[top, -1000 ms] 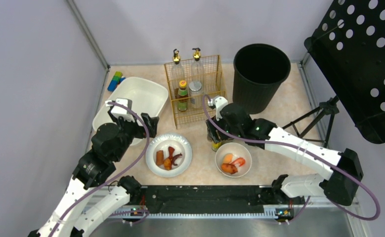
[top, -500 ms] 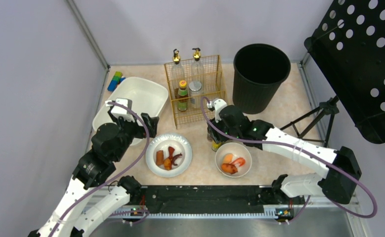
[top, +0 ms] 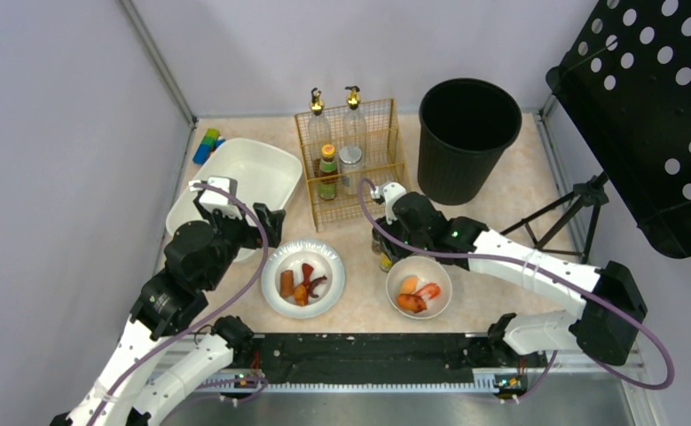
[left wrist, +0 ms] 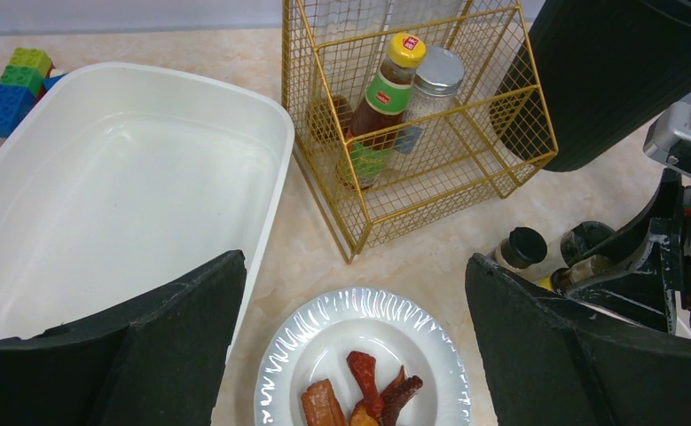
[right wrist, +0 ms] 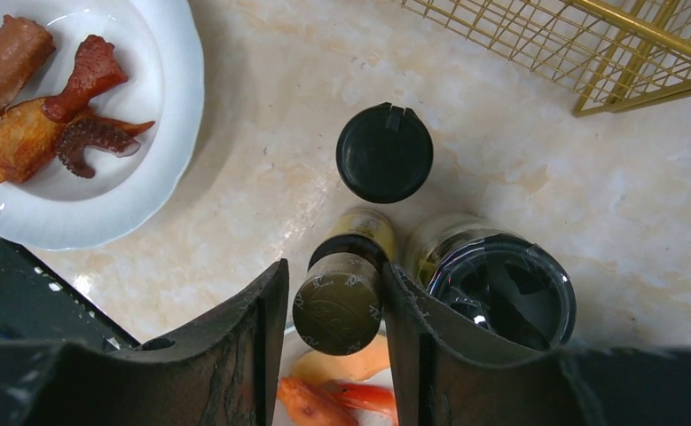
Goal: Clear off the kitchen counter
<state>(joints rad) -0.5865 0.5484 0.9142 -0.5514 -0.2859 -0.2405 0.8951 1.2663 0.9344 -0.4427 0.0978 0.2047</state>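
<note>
The beige marbled kitchen counter [top: 501,204] holds dishes and bottles. My right gripper [top: 381,244] is low over three small containers, and in the right wrist view it [right wrist: 333,266] is closing on the cap of a brown-capped bottle with a yellow label [right wrist: 341,302]. A black-capped bottle [right wrist: 384,153] and a black-lidded glass jar [right wrist: 499,288] stand right beside it. My left gripper [top: 262,232] is open and empty. In the left wrist view it [left wrist: 355,355] hangs above the white plate [left wrist: 324,311] of cooked food.
A white tub [top: 235,182] sits at the left with toy blocks [top: 207,145] behind it. A gold wire rack [top: 350,160] holding bottles and a black bin [top: 468,133] stand at the back. A white bowl [top: 439,271] of shrimp is near the front, and a tripod [top: 572,209] is at the right.
My right gripper has moved slightly down over the small bottles. The bottles, dishes and left arm have not moved.
</note>
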